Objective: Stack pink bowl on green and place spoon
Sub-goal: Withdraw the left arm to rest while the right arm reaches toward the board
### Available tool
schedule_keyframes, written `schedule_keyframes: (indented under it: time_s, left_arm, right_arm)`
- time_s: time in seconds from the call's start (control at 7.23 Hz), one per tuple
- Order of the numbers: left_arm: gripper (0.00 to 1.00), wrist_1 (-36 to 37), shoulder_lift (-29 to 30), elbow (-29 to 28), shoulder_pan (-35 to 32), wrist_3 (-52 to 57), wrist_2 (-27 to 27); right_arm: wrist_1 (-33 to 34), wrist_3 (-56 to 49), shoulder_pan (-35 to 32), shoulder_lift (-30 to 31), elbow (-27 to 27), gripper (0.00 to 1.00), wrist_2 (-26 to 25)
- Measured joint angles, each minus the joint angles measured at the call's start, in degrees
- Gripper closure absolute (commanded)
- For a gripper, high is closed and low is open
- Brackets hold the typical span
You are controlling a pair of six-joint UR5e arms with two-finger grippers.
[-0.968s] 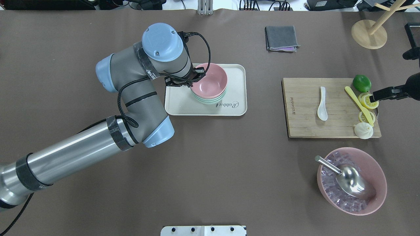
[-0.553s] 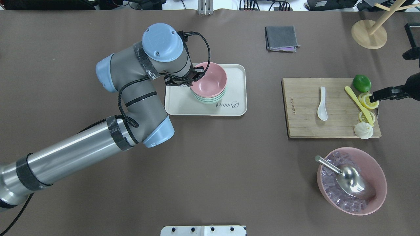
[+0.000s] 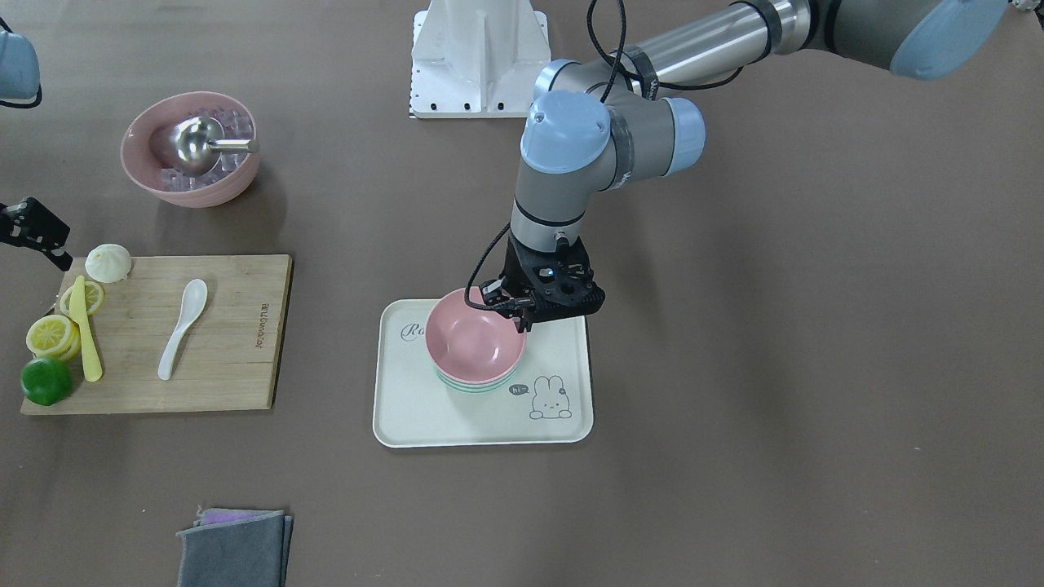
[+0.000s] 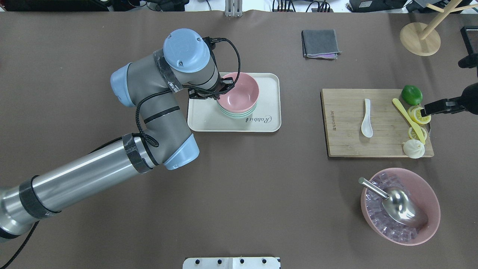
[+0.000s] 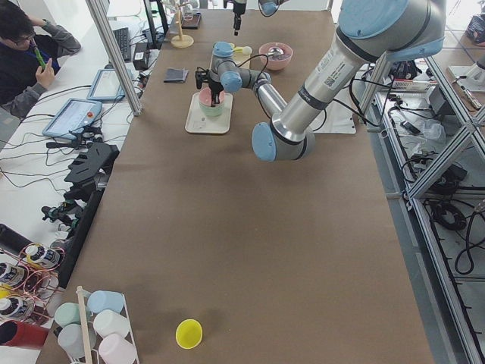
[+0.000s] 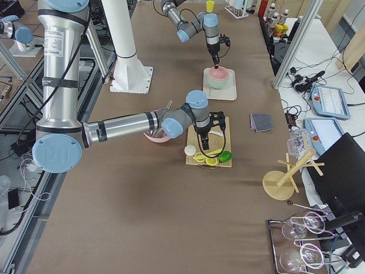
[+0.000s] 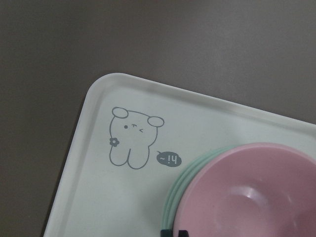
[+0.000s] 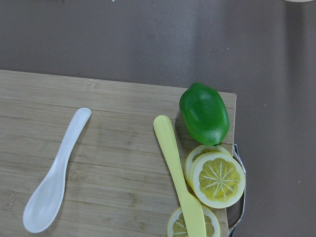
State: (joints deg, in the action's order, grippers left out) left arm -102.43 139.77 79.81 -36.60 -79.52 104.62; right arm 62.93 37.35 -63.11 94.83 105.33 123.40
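Observation:
The pink bowl (image 4: 239, 93) sits nested on top of the green bowls (image 4: 235, 115) on the cream tray (image 4: 201, 119). My left gripper (image 4: 221, 90) is shut on the pink bowl's left rim. In the left wrist view its fingertips (image 7: 175, 232) meet at the rim of the pink bowl (image 7: 256, 192). The white spoon (image 4: 367, 119) lies on the wooden cutting board (image 4: 343, 144). My right gripper (image 4: 425, 111) hovers open and empty over the lemon slices, to the right of the spoon (image 8: 54, 177).
On the board lie a lime (image 4: 412, 94), a yellow knife (image 4: 407, 119), lemon slices and a bun (image 4: 413, 148). A large pink bowl of ice with a metal scoop (image 4: 400, 211) stands front right. A grey cloth (image 4: 320, 43) and a wooden stand (image 4: 420, 39) sit at the back.
The pink bowl has stayed on the green bowls, still held. My left gripper has stayed in place. The right arm has not moved.

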Motion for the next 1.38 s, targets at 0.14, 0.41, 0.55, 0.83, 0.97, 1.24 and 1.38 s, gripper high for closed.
schedule_keyframes:
  time_s: [0.14,0.41,0.55,0.83,0.97,1.24,1.38]
  left_arm:
    - [0.12,-0.02,0.01,0.00,0.02,0.06,0.00]
    - [0.02,-0.39,-0.07,0.01,0.04,0.24,-0.86]
    - [0.02,-1.07,-0.16,0.27,-0.04,0.41,-1.32]
    - [0.02,-0.22,-1.45,3.41,-1.72,3.81,0.85]
    - [0.02,2.42,-4.19,7.53,-4.13,7.69,4.65]
    - [0.02,13.03,-13.86,20.76,-12.27,23.48,12.33]
    - [0.02,18.70,-18.39,25.67,-17.40,33.59,14.67]
  right_arm:
    - [0.00,0.00,0.00,0.00,-0.03,0.00,0.00]
    - [0.00,0.00,0.01,0.00,-0.04,0.00,0.00]
    - [0.00,0.02,0.04,0.00,-0.03,0.00,0.00]
    - [0.00,0.28,0.19,-0.08,0.04,0.00,0.00]
    - [-0.02,1.07,0.43,-0.35,0.09,0.00,0.02]
    - [0.00,5.66,2.23,-1.75,0.73,0.00,-0.11]
    - [0.05,9.33,4.08,-2.99,1.09,0.00,-1.09]
